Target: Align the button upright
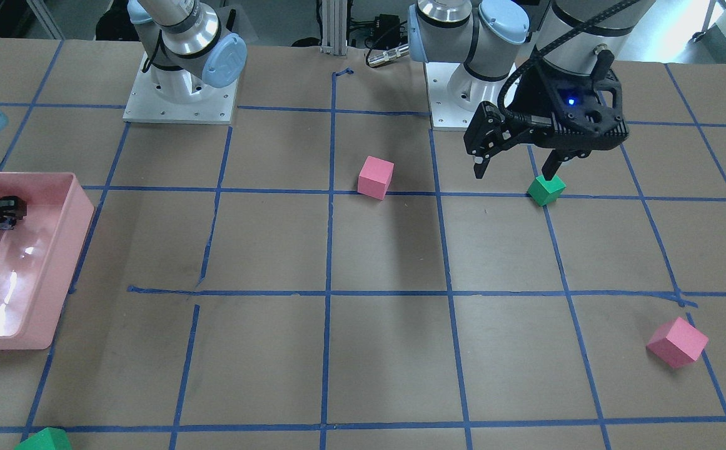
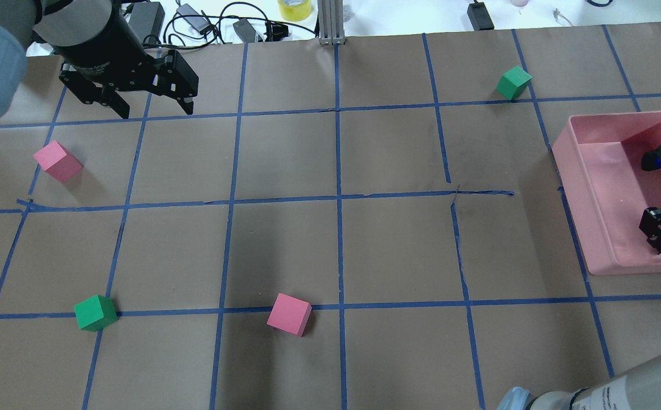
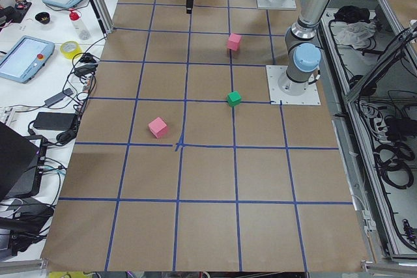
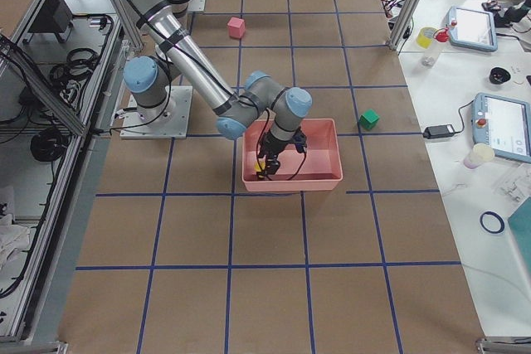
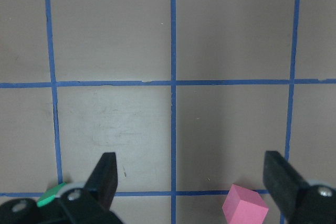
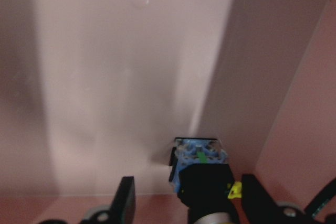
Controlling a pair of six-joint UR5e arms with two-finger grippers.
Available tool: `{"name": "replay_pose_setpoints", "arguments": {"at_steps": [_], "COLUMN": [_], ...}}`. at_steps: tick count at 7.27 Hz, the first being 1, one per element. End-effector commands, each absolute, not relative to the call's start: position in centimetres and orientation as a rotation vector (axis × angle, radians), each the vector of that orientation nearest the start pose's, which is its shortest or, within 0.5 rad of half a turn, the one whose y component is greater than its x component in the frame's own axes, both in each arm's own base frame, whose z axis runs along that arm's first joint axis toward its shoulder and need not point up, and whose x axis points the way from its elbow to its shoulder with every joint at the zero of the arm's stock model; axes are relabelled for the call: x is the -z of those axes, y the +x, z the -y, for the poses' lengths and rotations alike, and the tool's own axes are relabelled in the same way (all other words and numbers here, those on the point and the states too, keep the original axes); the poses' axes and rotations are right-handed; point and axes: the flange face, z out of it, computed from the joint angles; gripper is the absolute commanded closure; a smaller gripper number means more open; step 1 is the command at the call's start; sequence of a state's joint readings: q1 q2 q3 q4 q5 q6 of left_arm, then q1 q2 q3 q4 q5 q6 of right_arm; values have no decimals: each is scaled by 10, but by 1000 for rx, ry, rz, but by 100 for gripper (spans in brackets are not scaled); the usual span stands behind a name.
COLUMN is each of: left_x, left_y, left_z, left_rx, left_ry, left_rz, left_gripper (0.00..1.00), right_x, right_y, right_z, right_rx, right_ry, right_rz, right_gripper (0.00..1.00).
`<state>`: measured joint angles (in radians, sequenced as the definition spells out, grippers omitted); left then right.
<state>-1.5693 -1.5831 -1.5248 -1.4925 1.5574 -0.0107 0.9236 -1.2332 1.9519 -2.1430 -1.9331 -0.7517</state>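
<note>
In the pink bin (image 2: 603,193), the button (image 6: 199,166) is bracketed by the right gripper's (image 6: 189,182) parted jaws, so closure seems called for; the left gripper (image 5: 190,156) is likewise spread.

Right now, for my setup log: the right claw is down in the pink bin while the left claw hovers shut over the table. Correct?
No, the left claw is open, fingers wide apart in the left wrist view. So: right claw down in the pink bin, left claw hovering open over the table.
</note>
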Motion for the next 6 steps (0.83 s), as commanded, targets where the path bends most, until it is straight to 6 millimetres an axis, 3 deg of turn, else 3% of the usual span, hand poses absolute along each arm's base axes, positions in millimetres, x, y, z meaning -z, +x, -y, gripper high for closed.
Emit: {"name": "replay_pose_setpoints", "arguments": {"at_steps": [1, 6], "left_x": [-513, -513], "left_y": [-134, -134], "left_z": [508, 508], "left_rx": [176, 176], "left_ry": [-18, -16], "left_rz": [-3149, -3149], "left_gripper": [0, 0], "right_x": [-206, -241], "right_y": [-236, -248], "right_z": [478, 499], "right_rx": [-544, -564], "right_ry": [-115, -141], "right_rz": [-3281, -3215], "right_gripper": [100, 100]}}
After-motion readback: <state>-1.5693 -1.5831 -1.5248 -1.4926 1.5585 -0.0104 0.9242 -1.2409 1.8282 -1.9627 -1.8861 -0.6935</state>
